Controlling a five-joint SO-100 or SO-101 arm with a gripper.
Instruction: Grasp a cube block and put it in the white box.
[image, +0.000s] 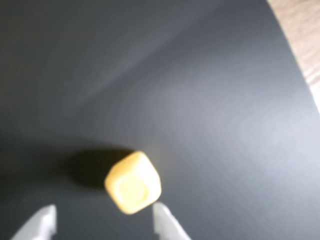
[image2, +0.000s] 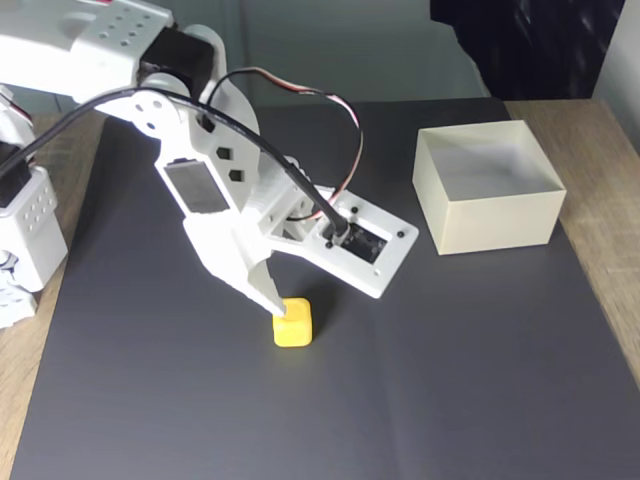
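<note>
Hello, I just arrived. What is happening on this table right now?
A white robot arm is reaching down for the yellow cube, which sits on the dark mat. In the wrist view the gripper is open, with the cube just ahead of its fingertips and nearer the right one, not yet grasped. The white box stands apart on the mat, to the right in the fixed view.

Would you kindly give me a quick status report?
Gripper open, just above cube block. Block on black mat, not grasped. White box empty, path clear.
</note>
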